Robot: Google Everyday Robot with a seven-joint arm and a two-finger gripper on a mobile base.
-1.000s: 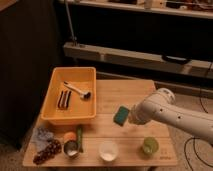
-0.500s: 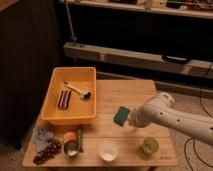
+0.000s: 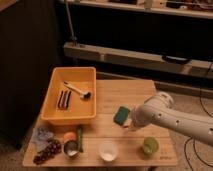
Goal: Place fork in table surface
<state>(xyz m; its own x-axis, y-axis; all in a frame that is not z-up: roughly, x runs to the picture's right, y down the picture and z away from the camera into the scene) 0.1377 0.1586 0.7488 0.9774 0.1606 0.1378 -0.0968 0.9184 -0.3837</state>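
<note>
Almost still was the gripper (image 3: pixel 129 123) beside the green sponge (image 3: pixel 121 115) (jaws' opening: cannot tell).

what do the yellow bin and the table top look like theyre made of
Yellow bin: likely plastic, with smooth, uniform colour and moulded walls. Table surface: light wood, maybe bamboo, with plank lines and a matte look. The hand is near the green sponge.

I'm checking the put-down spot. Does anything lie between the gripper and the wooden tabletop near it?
Nothing visible does. The gripper hangs low over the table surface, with bare planks around it. The nearest thing is the green sponge, right beside it on the side toward the yellow bin. I cannot make out the fork.
</note>
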